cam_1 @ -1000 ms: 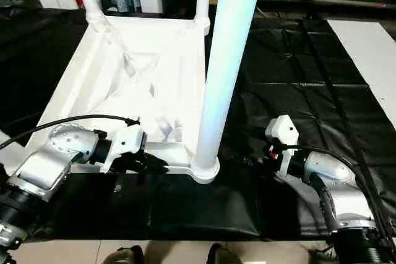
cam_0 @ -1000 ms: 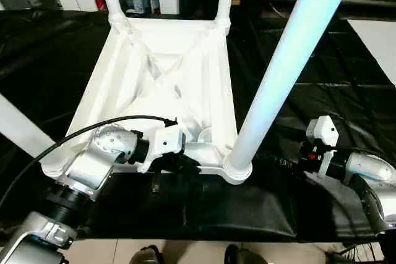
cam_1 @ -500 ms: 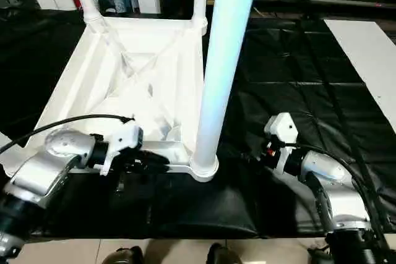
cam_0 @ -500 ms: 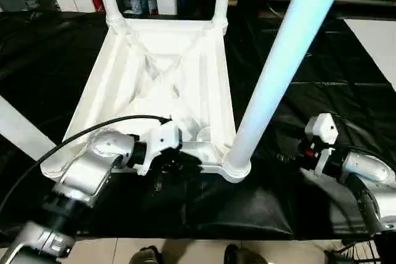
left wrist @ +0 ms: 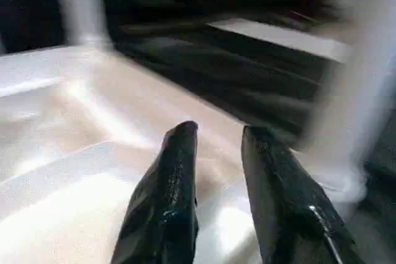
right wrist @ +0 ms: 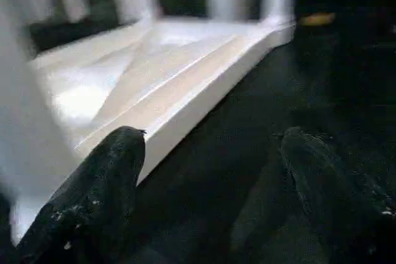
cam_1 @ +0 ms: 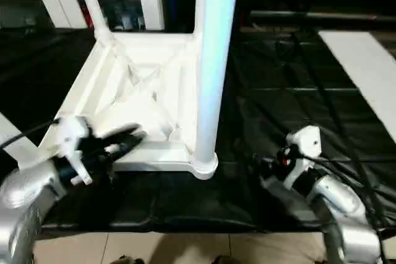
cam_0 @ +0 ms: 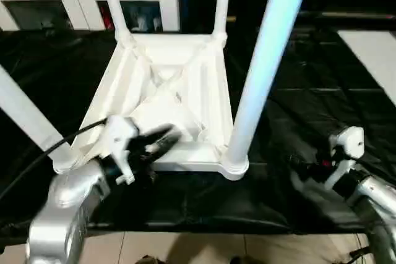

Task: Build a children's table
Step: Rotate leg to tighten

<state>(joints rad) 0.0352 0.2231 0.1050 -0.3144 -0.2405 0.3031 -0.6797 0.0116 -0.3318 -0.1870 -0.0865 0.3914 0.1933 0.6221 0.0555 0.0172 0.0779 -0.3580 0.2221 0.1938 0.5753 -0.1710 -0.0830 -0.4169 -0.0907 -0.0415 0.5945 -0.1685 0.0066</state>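
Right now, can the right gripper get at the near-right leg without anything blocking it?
Probably yes. The right gripper is open beside the near-right leg, with bare black sheet between them. The leg stands upright in the tabletop's corner socket, its side toward that gripper unobstructed.

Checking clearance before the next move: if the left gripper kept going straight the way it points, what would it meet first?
Most likely the left gripper would meet the ribbed underside of the upturned white plastic tabletop, just past the near rim; depth is unclear.
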